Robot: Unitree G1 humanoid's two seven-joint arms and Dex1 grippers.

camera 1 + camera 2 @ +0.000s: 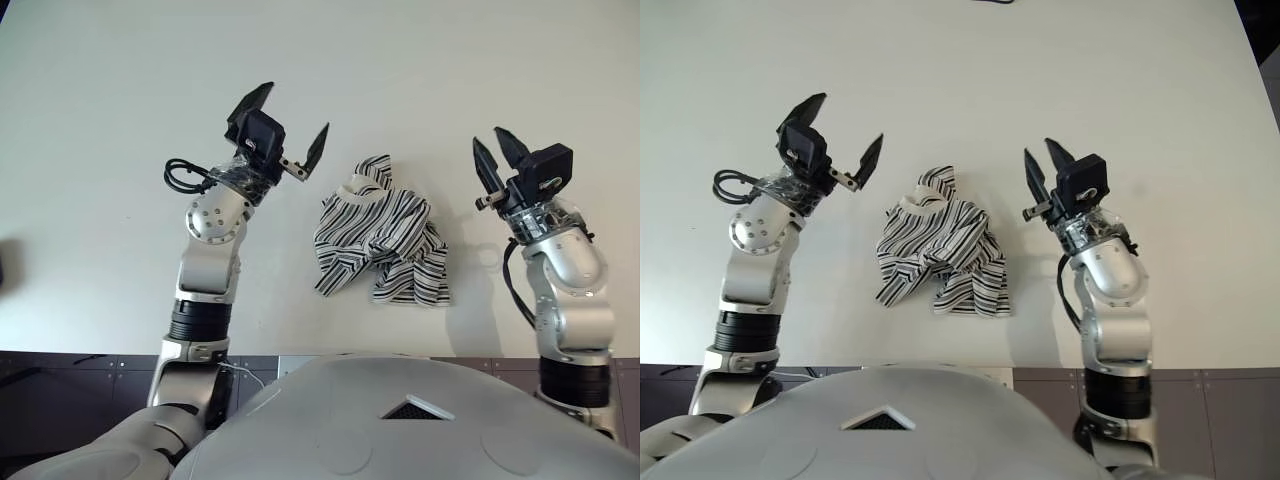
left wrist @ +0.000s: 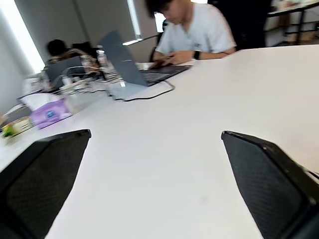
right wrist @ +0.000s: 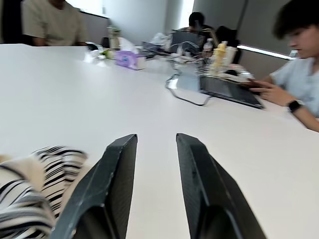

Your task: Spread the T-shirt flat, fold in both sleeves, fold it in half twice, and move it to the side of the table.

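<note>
The T-shirt [image 1: 380, 240], striped black and white with a pale collar showing, lies crumpled in a heap on the white table [image 1: 110, 70]. It sits between my two grippers, near the table's front edge. My left gripper [image 1: 293, 112] hovers near the collar end, fingers spread wide, holding nothing. My right gripper [image 1: 492, 140] is close by, fingers parted narrowly, also empty-handed. White tabletop runs broadly beyond the shirt and to both sides.

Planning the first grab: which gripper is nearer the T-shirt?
Right, narrowly. The right gripper hangs open just off the T-shirt's right edge; the left gripper, also open, is off its far-left side, slightly farther away.
</note>
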